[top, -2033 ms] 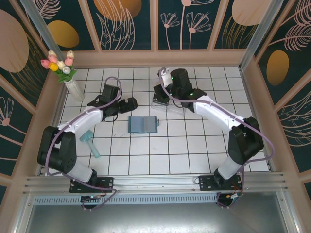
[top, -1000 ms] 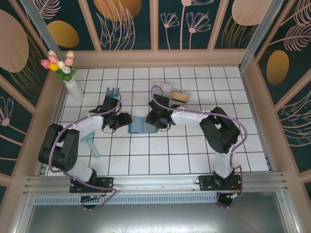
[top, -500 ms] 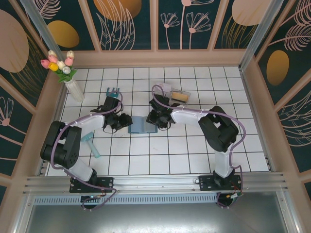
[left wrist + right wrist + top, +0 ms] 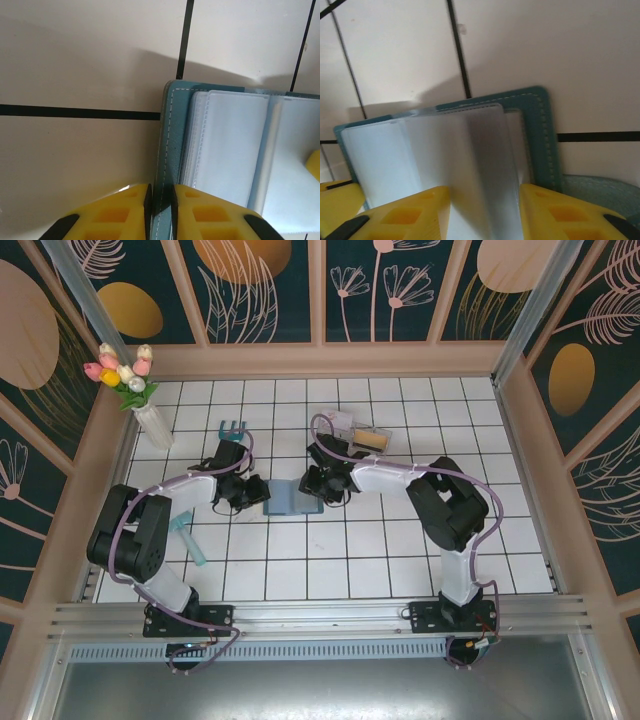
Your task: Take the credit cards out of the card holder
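— Where do we see the card holder (image 4: 288,503)?
— Open on the table (image 4: 350,560). Our left gripper (image 4: 159,195) pinches its teal edge; our right gripper (image 4: 485,205) straddles the clear sleeves (image 4: 470,150), and we cannot tell whether it grips them.

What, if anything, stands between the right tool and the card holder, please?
Nothing visible does. The right tool straddles a translucent sleeve of the open card holder, and the left tool pinches the holder's teal edge.
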